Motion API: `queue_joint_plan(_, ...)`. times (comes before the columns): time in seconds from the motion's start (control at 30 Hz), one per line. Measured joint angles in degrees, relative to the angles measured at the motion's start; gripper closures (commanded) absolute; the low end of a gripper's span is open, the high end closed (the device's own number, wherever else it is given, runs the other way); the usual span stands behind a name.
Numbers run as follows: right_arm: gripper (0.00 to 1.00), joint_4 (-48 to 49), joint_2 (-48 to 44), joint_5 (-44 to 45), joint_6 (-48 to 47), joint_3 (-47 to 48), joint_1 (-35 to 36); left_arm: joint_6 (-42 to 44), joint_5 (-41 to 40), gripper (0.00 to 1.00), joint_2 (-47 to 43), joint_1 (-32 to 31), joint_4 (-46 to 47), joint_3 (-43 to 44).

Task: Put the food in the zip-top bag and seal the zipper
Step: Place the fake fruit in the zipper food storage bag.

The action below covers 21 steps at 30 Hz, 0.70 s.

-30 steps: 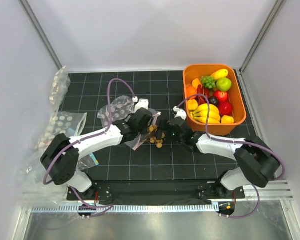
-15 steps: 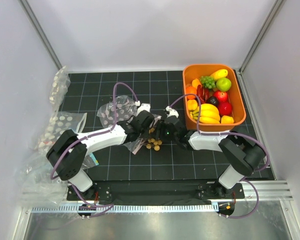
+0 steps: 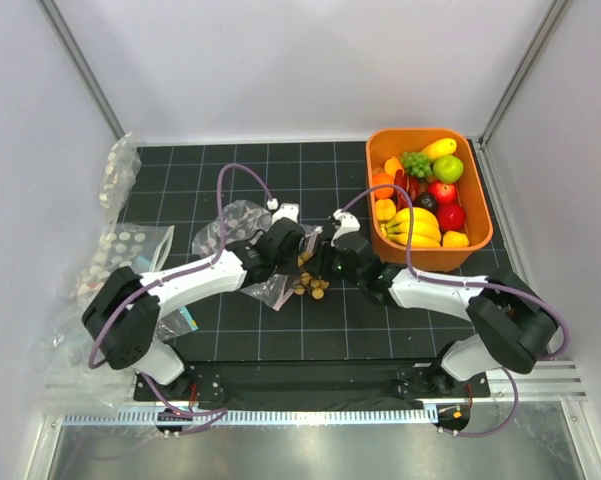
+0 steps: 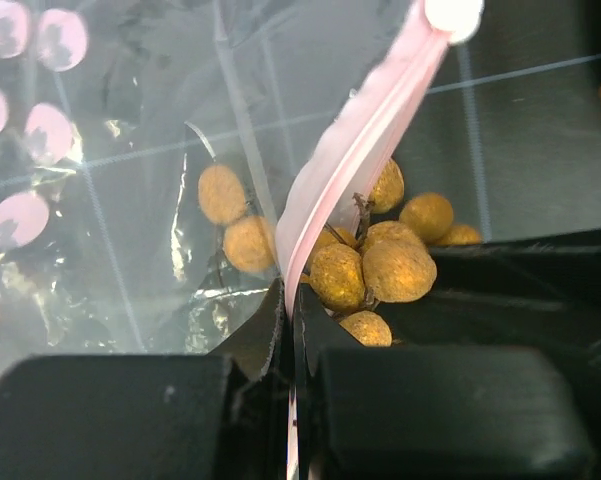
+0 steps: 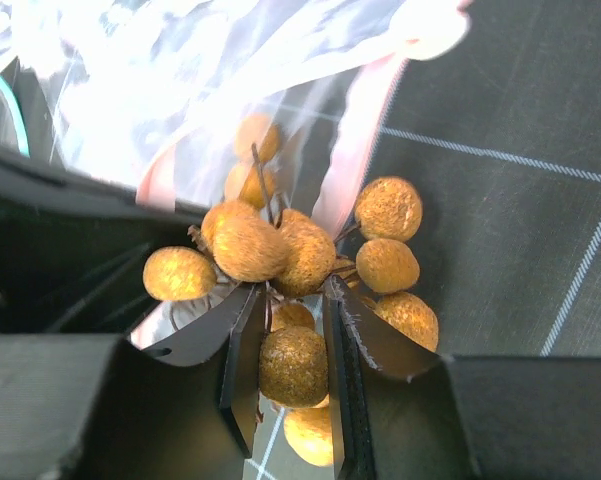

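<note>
The zip-top bag [image 3: 232, 222] lies crumpled left of centre on the black mat, clear with pale pink dots [image 4: 20, 220]. My left gripper [image 4: 290, 322] is shut on its zipper [image 4: 365, 135], a pale pink strip that runs up and away from the jaws. The food at hand is a brown nut-like cluster [image 5: 278, 250] at the bag's mouth [image 3: 309, 284]. My right gripper [image 5: 292, 302] is shut on one ball of that cluster, with other balls spread round the fingertips. Two balls [image 4: 235, 218] show through the clear plastic. In the top view both grippers meet at the mat's centre.
An orange tub [image 3: 478, 196] at the right back holds bananas [image 3: 415, 226], apples, green grapes and other toy fruit. More clear dotted bags [image 3: 120, 250] lie at the mat's left edge and along the left wall [image 3: 115, 175].
My right gripper has gone from wide open to shut on the nut cluster. Both arms shifted a little at the bag's mouth. The left gripper has stayed shut on the zipper.
</note>
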Motion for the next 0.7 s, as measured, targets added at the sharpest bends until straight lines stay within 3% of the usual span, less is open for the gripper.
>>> queue_joint_plan(0.47, 0.98, -4.83, -2.84, 6.19, -4.13, 0.68, 4.55, 1.99, 4.68, 1.0, -8.07, -4.46, -0.2, -0.26)
queue_joint_plan(0.7, 0.98, -6.69, -7.26, 7.34, -4.11, 0.28, 4.55, 2.43, 1.95, 1.0, -8.28, -5.86, 0.46, -0.26)
